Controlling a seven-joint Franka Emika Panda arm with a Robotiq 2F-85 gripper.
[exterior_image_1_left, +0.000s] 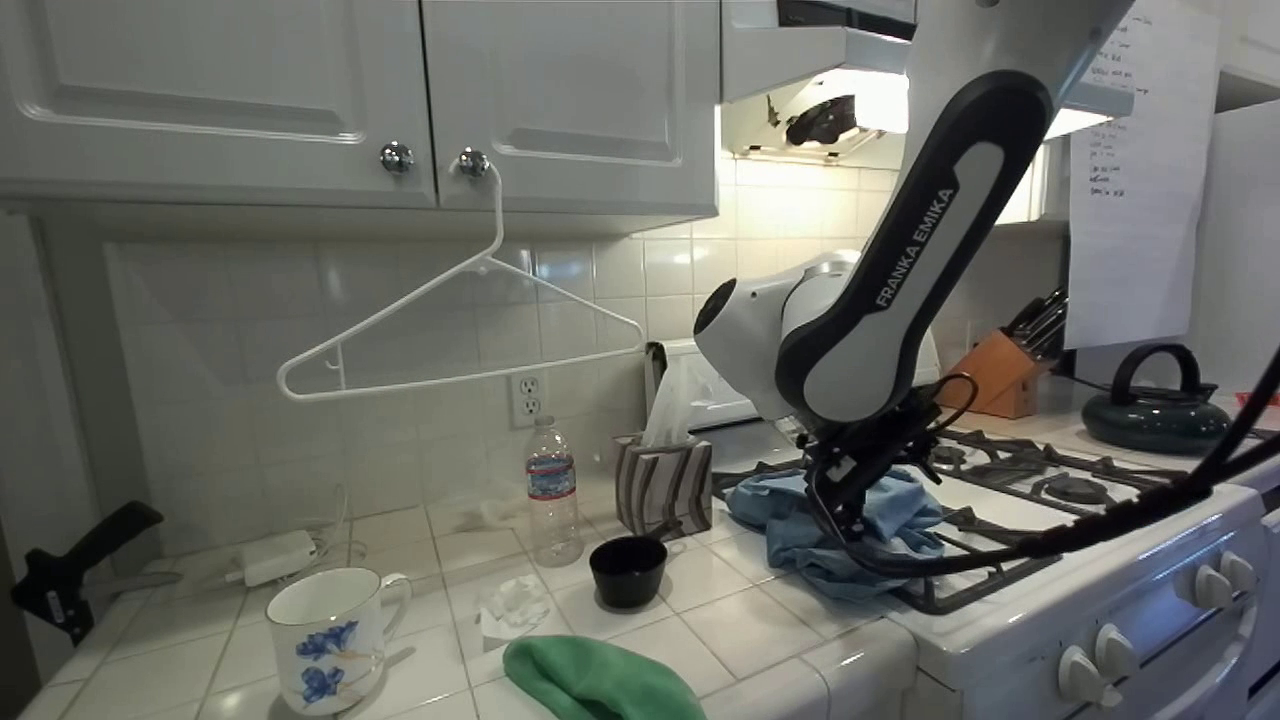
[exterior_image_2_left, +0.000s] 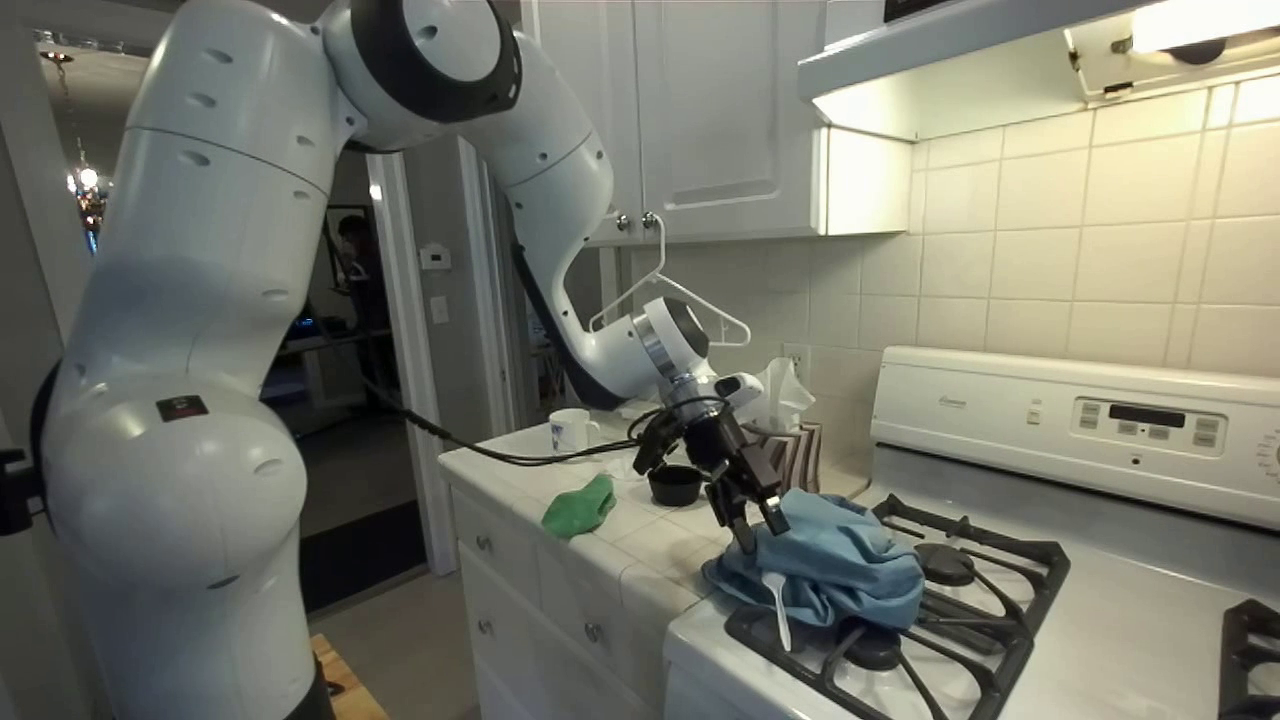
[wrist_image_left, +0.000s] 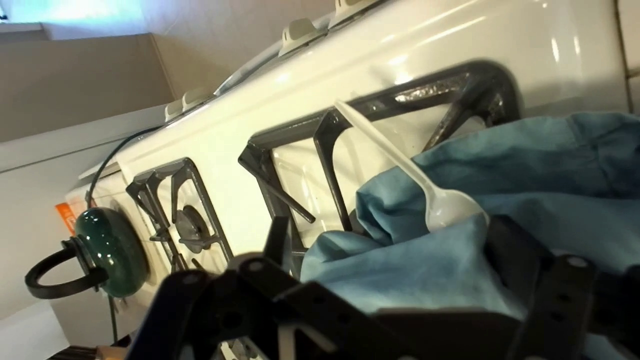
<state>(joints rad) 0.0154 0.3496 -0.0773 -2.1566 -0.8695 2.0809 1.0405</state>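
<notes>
A crumpled blue cloth (exterior_image_2_left: 850, 575) lies over the stove's front burner, at the counter side, in both exterior views. On it rests a white plastic spoon (wrist_image_left: 452, 209), its bowl partly covered by a fold and its handle reaching over the grate in the wrist view. My gripper (exterior_image_2_left: 762, 534) points down at the cloth, close to the spoon. Its fingers stand wide apart in the wrist view, with cloth visible between them and the spoon bowl near the right-hand finger (wrist_image_left: 515, 245). Whether the fingertips touch the cloth I cannot tell. In an exterior view the arm's cable partly hides the gripper.
Black grates (exterior_image_2_left: 1040, 590) cover the stove. A dark green kettle (exterior_image_1_left: 1150, 415) and knife block (exterior_image_1_left: 995, 378) stand beyond. On the counter are a tissue box (exterior_image_1_left: 665, 485), bottle (exterior_image_1_left: 553, 510), black cup (exterior_image_1_left: 628, 580), green cloth (exterior_image_1_left: 600, 680) and mug (exterior_image_1_left: 325, 640). A hanger (exterior_image_1_left: 470, 380) hangs above.
</notes>
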